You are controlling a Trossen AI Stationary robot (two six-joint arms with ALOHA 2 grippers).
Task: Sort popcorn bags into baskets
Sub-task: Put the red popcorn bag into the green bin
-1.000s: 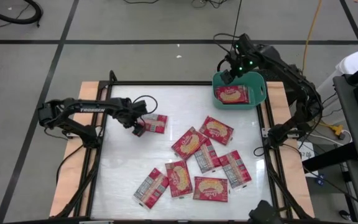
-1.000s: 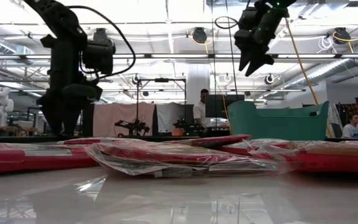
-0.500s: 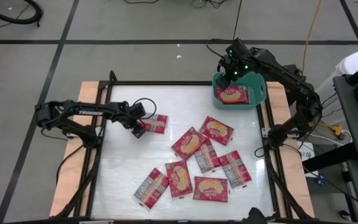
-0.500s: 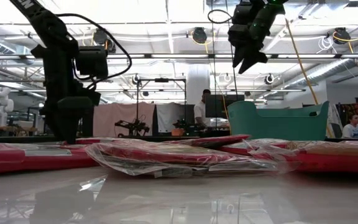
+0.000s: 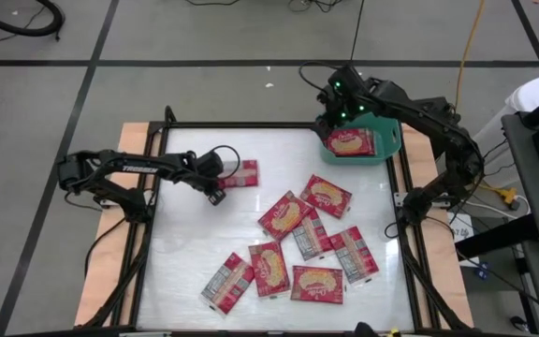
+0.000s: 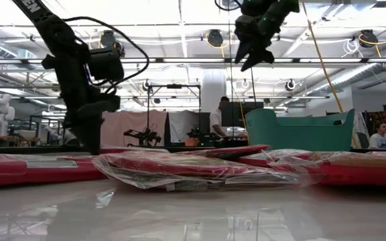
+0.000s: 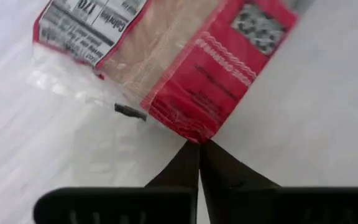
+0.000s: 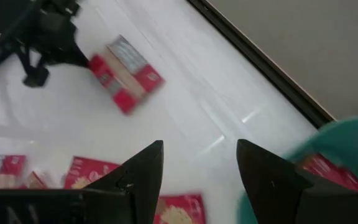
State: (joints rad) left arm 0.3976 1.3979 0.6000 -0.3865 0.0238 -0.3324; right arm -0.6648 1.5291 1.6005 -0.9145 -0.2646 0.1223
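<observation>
Several red popcorn bags (image 5: 299, 239) lie flat in a loose heap on the white table, some of them overlapping. One more popcorn bag (image 5: 241, 174) lies apart at the far left, printed back up, and my left gripper (image 5: 219, 194) stands shut at its end. The teal basket (image 5: 390, 132) sits at the table's far right corner with a popcorn bag (image 5: 349, 141) in it. My right gripper (image 5: 333, 105) hangs open, high in the air beside the basket's left rim, with nothing between its fingers (image 8: 146, 169). My left gripper has its shut fingertips (image 7: 199, 149) at one corner of the bag's crimped end seam (image 7: 190, 132). Only the very tips meet it. The fingers slant down from the table's left and near side. The rest of the bag lies flat on the table.
A black frame (image 5: 251, 125) and wooden side strips (image 5: 110, 253) border the table. Bare white surface lies along the left and near-left of the table. In the low view a person (image 6: 217, 120) stands in the room beyond.
My left gripper has shut at the lone bag's end and edged toward the table's right. That bag has shifted a little toward the far right. My right gripper has risen and gone from above the basket toward the table's left, still open.
</observation>
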